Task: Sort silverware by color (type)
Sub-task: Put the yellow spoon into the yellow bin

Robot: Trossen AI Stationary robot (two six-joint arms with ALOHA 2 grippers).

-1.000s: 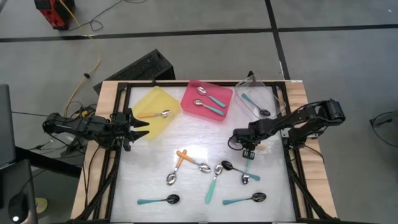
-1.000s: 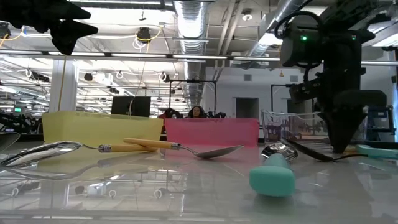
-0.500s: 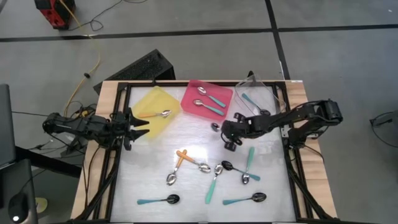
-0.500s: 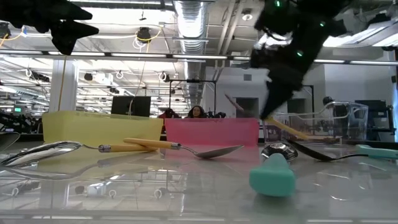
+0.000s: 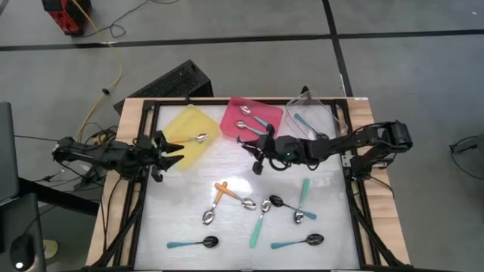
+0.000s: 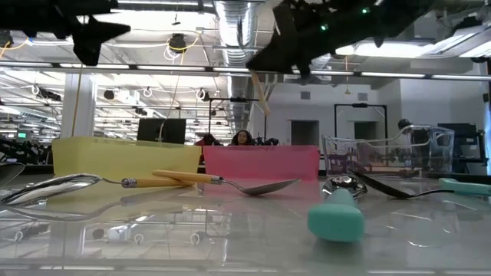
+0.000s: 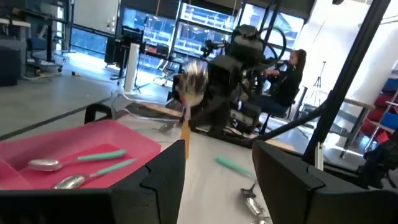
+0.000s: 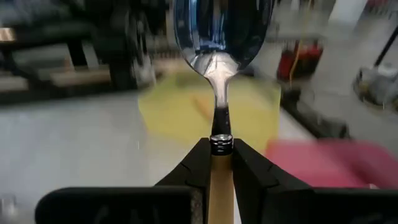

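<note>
My right gripper [image 5: 255, 146] hangs above the table's middle, in front of the pink tray [image 5: 253, 119]. It is shut on a spoon with an orange handle and a shiny silver bowl [image 8: 221, 31]. The left wrist view shows the same spoon [image 7: 193, 78]. My left gripper [image 5: 172, 149] stands open and empty at the left end of the yellow tray [image 5: 189, 132], which holds one orange-handled spoon [image 5: 193, 138]. Two teal-handled silver spoons lie in the pink tray. A teal one with a black bowl lies in the clear tray [image 5: 314, 121]. Several more spoons [image 5: 261, 211] lie on the table. My right gripper pinches the orange handle at its collar end [image 8: 220, 155], just behind the thin neck, between its two fingers. The fingers point nearly level toward the table's left, and the bowl sticks out beyond them. The spoon is lifted clear, and its handle [image 6: 261, 96] slants down below the gripper.
The three trays stand side by side along the far edge. The loose spoons lie in the table's near half, two orange-handled [image 5: 221, 190], the rest teal. A teal handle end [image 6: 335, 217] lies close to the low camera. A person [image 7: 292, 74] sits in the room beyond.
My right gripper has risen from the table's right part with the orange-handled spoon. It has gone toward the left and far edges and tipped from pointing down to nearly level. The spoon is now lifted clear and high, bowl forward.
</note>
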